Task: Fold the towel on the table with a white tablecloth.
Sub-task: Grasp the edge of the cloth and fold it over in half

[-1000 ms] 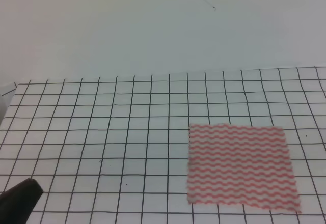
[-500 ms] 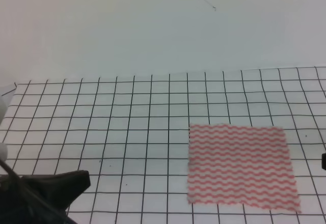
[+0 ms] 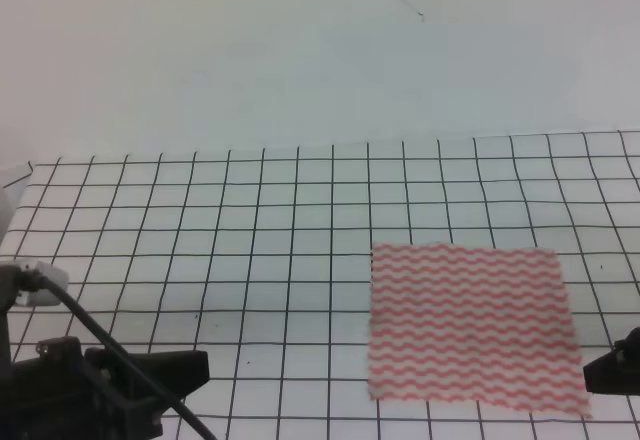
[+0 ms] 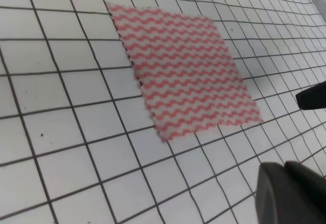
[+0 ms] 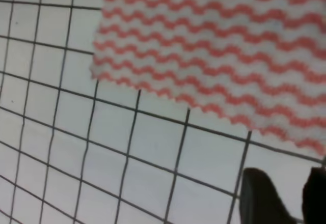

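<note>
**Two grippers low at the near edge, towel flat and untouched**

One towel point(image 3: 472, 328) lay spread flat on the white tablecloth point(image 3: 250, 240), right of the middle of the table point(image 3: 60, 175) and toward its near side in the high view. Its pink-red wavy stripes ran across it, and all four edges rested on the black grid with no fold in the cloth.

The left gripper point(image 3: 170, 370) sat low at the near left corner of the high view, a dark body with a cable running across it, well apart from the towel. Two dark finger tips showed close together in its own wrist view point(image 4: 293, 191).

The right gripper point(image 3: 612, 372) poked in at the near right edge, just beside the towel's near right corner but not touching it. In the right wrist view point(image 5: 293, 196) two dark fingers point(image 5: 260, 196) stood apart with bare tablecloth between them, holding nothing, just short of the towel's near edge.
</note>
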Motion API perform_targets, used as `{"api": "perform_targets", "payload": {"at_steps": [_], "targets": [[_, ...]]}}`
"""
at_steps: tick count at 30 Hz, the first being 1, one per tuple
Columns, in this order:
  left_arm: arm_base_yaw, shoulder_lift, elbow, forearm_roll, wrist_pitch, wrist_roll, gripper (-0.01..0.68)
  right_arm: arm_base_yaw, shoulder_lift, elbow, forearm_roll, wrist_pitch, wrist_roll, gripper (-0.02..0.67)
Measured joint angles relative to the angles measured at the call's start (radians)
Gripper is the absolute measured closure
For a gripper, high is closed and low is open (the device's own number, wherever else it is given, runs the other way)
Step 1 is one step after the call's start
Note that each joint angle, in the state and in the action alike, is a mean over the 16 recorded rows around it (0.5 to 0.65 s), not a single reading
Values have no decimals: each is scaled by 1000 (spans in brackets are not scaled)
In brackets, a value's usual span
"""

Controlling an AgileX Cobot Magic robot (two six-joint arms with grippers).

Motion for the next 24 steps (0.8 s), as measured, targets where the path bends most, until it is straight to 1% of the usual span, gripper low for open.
{"api": "perform_targets", "payload": {"at_steps": [3, 12, 24], "targets": [[0, 5, 0, 0, 2, 0, 672, 2, 56, -10, -24, -12, 30, 434], [0, 7, 0, 1, 6, 5, 672, 39, 182, -31, -87, -92, 119, 434], [0, 7, 0, 1, 36, 14, 672, 87, 268, -33, -104, -192, 148, 434]]}}
